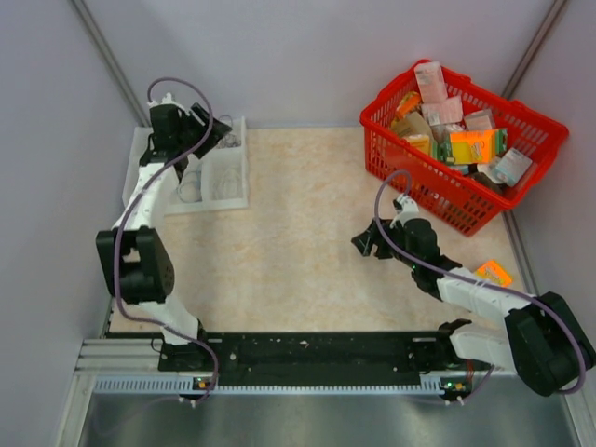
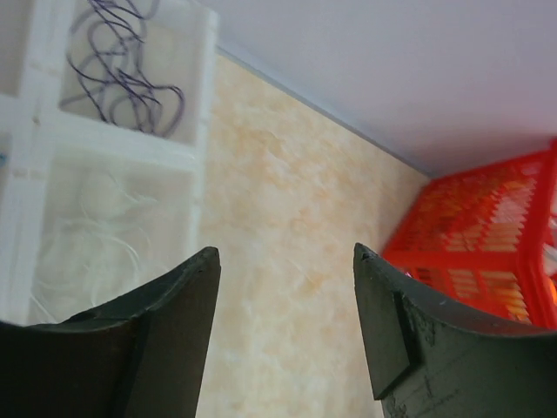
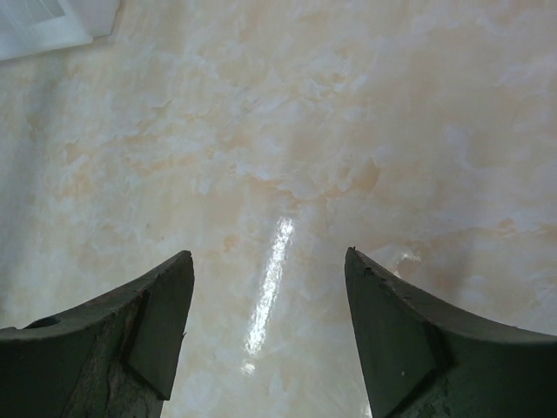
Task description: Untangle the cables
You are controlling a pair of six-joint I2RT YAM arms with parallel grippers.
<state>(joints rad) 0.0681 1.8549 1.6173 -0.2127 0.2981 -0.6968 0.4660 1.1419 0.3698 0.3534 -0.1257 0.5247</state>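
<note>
Thin dark and blue-purple cables lie loosely coiled in the far compartment of a white tray. Pale wires lie in the compartment nearer my fingers. In the top view the tray sits at the back left, with pale loops in it. My left gripper is open and empty; it hangs over the tray's far end in the top view. My right gripper is open and empty above bare table, mid-right in the top view.
A red basket full of packets stands at the back right, also in the left wrist view. A small orange packet lies by the right arm. Grey walls close the left, back and right sides. A corner of the tray shows in the right wrist view.
</note>
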